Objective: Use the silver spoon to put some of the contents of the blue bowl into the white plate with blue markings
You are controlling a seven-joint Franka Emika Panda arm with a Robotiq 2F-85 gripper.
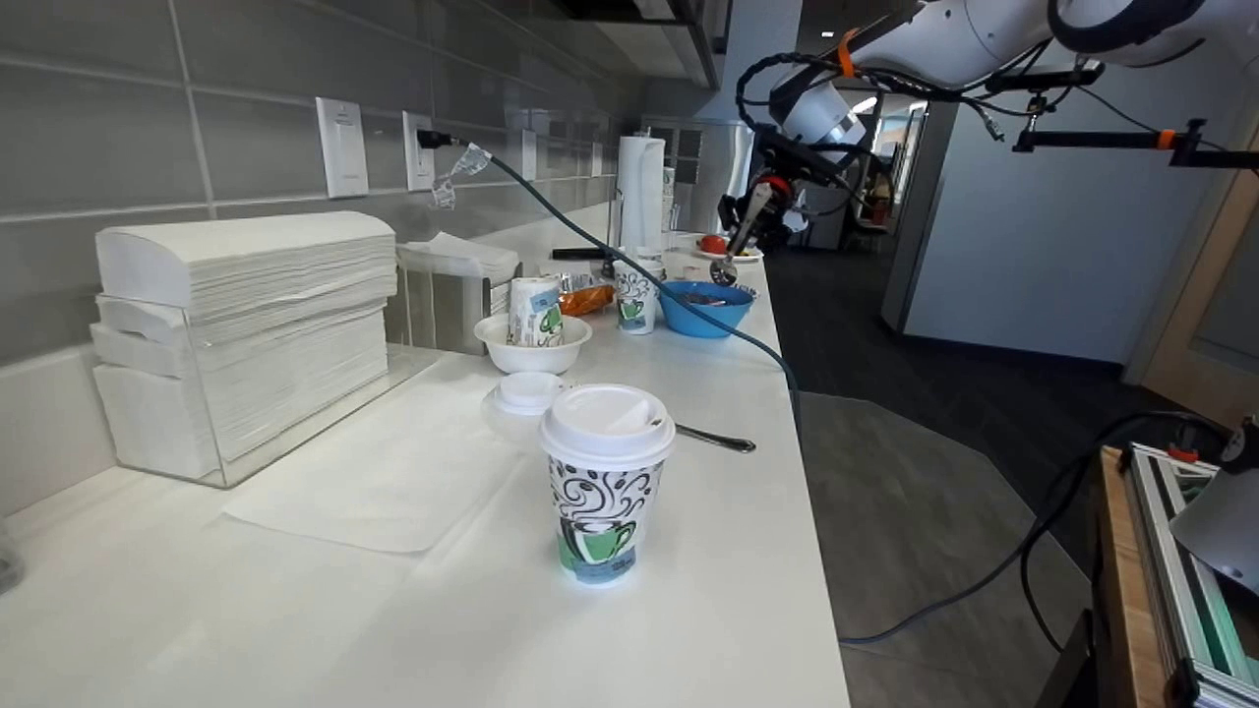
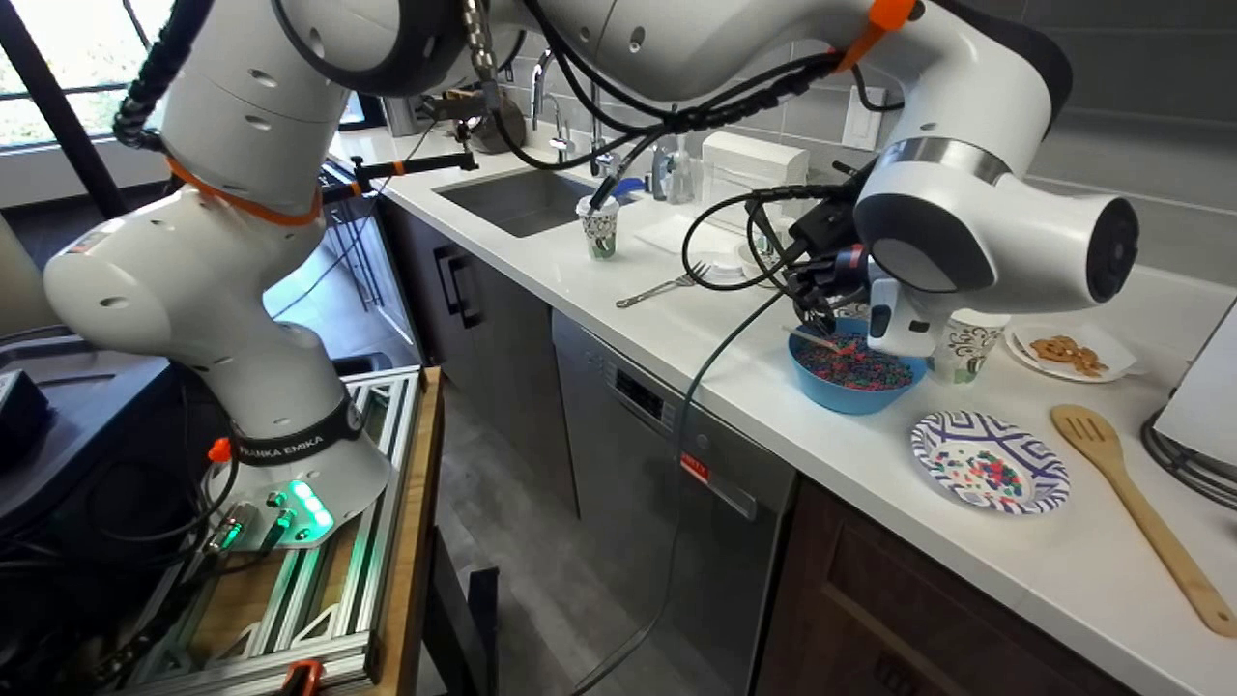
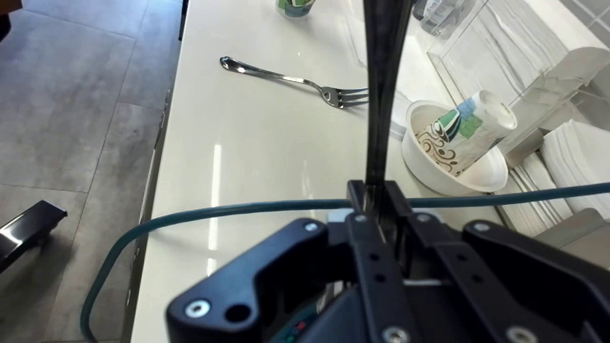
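Part of the job is looking done: a small heap of red and green pieces (image 2: 995, 474) is lying inside the round white plate with blue geometric markings (image 2: 1044, 462), a few loose bits spreading around it. The round, bright blue bowl (image 2: 850, 396) is standing near that plate on the white bench (image 2: 1092, 541), and plenty of small, loose, red and bluish contents (image 2: 850, 369) are lying in it, enough for another scoop. The black end effector (image 3: 376, 195) is gripping the silver metal spoon (image 1: 724, 271) by its handle, and the spoon's head is hanging low, apparently over the bowl. That head is appearing too small to tell whether it is carrying a load. Going by the heap, the request for "some" is arguably being met; if someone is wanting more, scooping, carrying across to the plate and tipping out are remaining. Otherwise only laying down the spoon, which the task is not asking for, is remaining.
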